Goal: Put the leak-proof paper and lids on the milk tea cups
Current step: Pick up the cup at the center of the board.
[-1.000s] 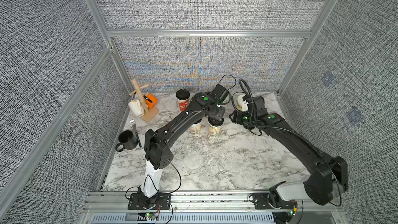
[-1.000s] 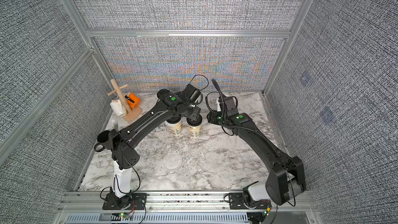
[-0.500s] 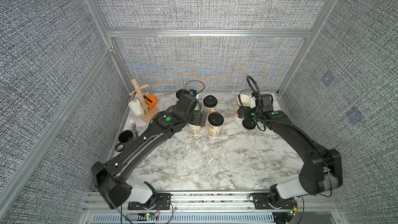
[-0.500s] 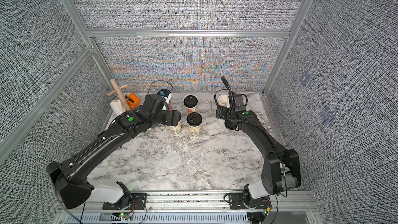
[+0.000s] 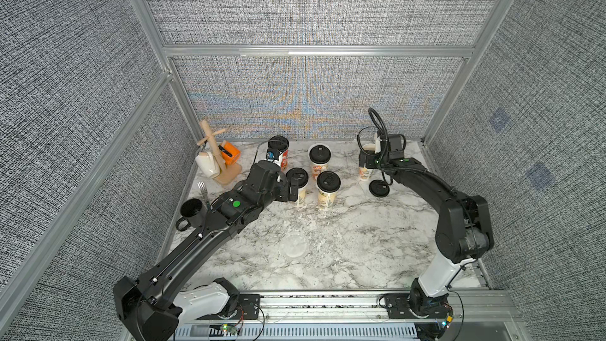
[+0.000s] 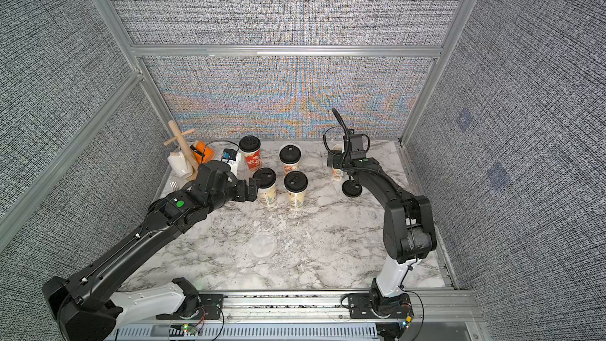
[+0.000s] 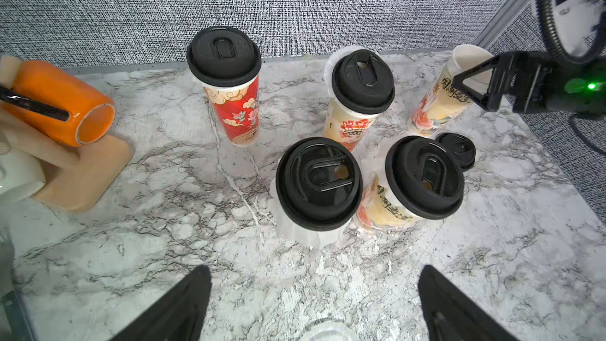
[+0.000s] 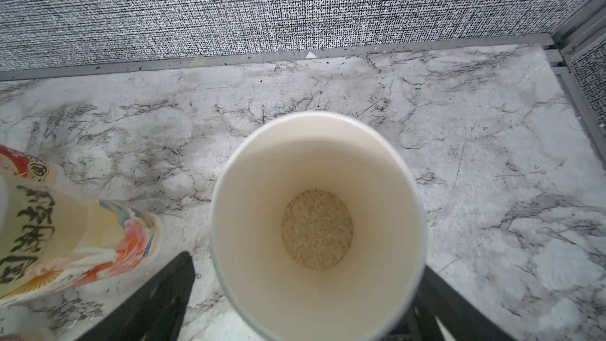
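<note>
Table (image 5: 377,250): marble top. Four cups are clustered at far centre, and a fifth stands alone at far right.
Left gripper (image 7: 314,270): fingers spread wide with nothing between them. It hovers just left of the cluster's near-left cup.
Right gripper (image 8: 306,262): fingers spread, one on each side of the open cup. I cannot tell whether the pads touch its wall.
Capped cups (image 7: 237,113): four, all upright. Each sits under a black lid (image 7: 318,178), two with white leak-proof paper (image 7: 305,234) frilling out below the rim. Their contents are hidden from me.
Open cup (image 8: 262,198): upright, with no paper and no lid. A shallow bed of pale grains (image 8: 316,229) lies at the bottom.
Loose paper disc (image 5: 295,246): flat on the table at near centre, well apart from both grippers. It is round, so I have no long axis to line up with.
Key relation: the disc lies straight to the near side of my left fingers, and the left gripper is the closer one. The cup that needs it is far right, at the right gripper. I judge the pickup falls to the left arm.
Loose lid (image 5: 379,188): flat on the table, just near-right of the open cup.
</note>
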Controlling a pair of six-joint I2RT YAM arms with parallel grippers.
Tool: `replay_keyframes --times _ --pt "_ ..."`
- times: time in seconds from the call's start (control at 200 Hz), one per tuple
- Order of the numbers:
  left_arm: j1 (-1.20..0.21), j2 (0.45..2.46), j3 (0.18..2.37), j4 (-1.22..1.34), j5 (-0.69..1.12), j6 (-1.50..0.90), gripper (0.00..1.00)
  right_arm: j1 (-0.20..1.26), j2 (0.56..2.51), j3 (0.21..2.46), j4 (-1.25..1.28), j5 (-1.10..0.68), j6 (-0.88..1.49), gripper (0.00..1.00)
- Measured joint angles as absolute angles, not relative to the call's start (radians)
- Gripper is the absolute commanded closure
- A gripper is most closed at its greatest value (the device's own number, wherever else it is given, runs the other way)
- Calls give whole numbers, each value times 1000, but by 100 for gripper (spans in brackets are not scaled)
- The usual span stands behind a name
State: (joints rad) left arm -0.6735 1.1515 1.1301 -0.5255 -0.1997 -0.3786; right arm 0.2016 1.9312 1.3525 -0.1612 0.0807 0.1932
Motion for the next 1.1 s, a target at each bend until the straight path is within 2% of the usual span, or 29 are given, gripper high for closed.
replay_keyframes --times 0.385,0.741,1.101 --pt "-673 1111 1069 -525 -207 -394 0 193 2004 1367 -113 80 198 5" --pt "-673 1118 1061 -526 -210 -393 0 188 2034 1381 -84 92 196 21" --pt "-673 1093 1042 -533 -218 -392 0 226 1877 1265 -49 72 176 22"
